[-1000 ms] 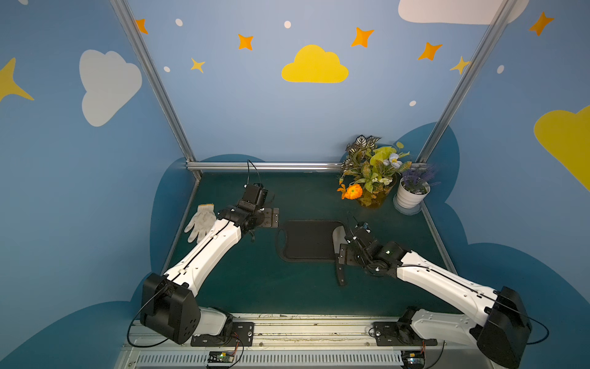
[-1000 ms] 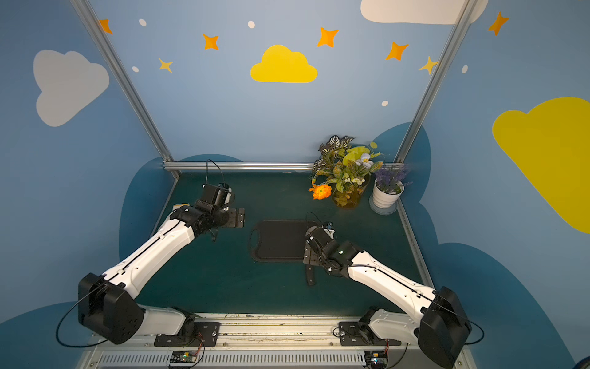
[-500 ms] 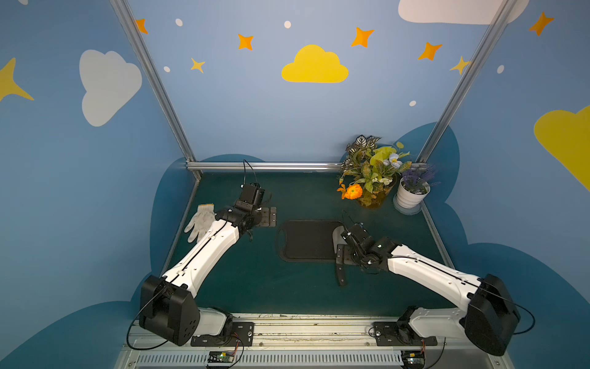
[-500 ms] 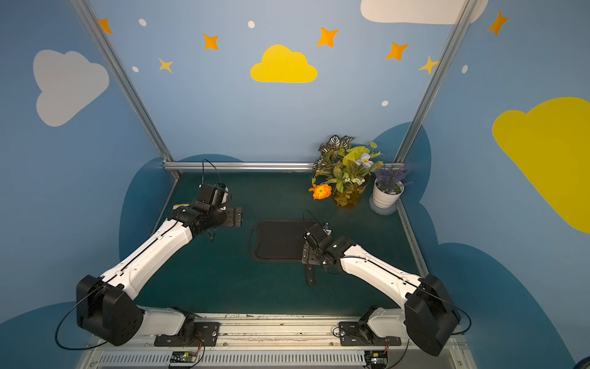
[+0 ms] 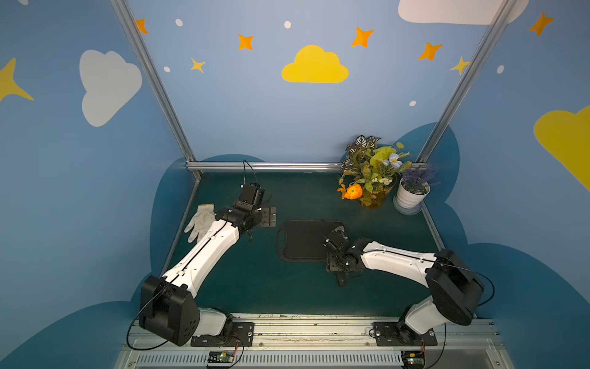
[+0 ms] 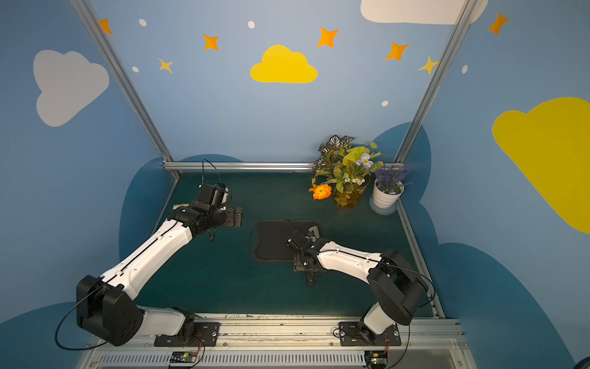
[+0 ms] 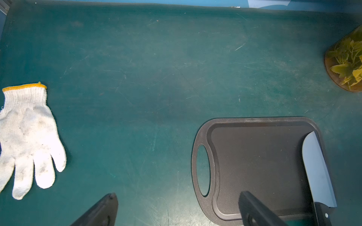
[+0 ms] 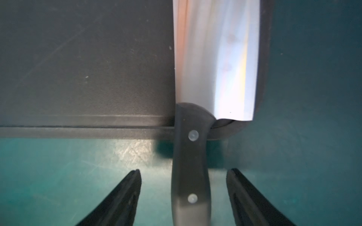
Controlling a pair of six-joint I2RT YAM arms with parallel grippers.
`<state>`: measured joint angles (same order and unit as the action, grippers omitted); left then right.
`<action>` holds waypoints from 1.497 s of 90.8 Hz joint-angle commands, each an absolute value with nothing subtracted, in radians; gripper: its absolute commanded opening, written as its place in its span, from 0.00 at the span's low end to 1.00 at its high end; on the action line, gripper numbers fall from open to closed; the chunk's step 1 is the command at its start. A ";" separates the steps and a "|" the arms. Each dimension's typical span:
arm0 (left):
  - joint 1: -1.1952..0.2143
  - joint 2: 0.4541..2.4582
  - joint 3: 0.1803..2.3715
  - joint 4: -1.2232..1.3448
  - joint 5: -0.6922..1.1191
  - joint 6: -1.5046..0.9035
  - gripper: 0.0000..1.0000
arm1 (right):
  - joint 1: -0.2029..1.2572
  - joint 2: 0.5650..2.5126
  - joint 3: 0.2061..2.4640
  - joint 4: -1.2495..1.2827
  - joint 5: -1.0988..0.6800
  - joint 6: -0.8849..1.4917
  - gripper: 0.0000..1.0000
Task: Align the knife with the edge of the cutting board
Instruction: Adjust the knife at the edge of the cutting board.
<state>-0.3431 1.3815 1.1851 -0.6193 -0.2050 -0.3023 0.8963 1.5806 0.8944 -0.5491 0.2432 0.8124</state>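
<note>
**Right tool and knife, near side.** The right tool (image 8: 184, 172) is spread astride the black handle of the knife (image 8: 205, 88). A strip of green bench (image 8: 58, 176) shows between each finger and the handle. Only the right wrist view resolves these gaps. In both top views the wrist covers the grip, leaving the handle's end (image 5: 341, 281) and a corner of blade (image 6: 314, 230) exposed.

**Knife on the cutting board.** The blade lies flat on the cutting board (image 8: 78, 58), just inside the short end opposite the oval handle hole and roughly parallel to that rim. The handle overhangs the board's near long edge above the bench. The left wrist view alone shows blade, groove and hole (image 7: 202, 170) together.

**Left side, farther out.** The left tool (image 7: 177, 195) hangs with its fingers spread wide and nothing between them, beside the board's hole end. A white glove (image 5: 199, 220) lies flat near the bench's left edge. It is plain in a top view and in the left wrist view.

**Far corner.** A leafy plant (image 5: 370, 172) and a white pot (image 5: 410, 196) stand there.
</note>
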 commanded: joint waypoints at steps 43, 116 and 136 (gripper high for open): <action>-0.340 1.367 1.178 -0.614 -0.196 -0.309 1.00 | 0.908 1.651 0.879 -0.496 0.290 0.839 0.45; -0.340 1.379 1.180 -0.615 -0.202 -0.307 1.00 | 0.867 1.636 0.861 -0.478 0.284 0.781 0.29; -0.340 1.381 1.180 -0.615 -0.206 -0.306 1.00 | 0.852 1.626 0.856 -0.479 0.274 0.764 0.28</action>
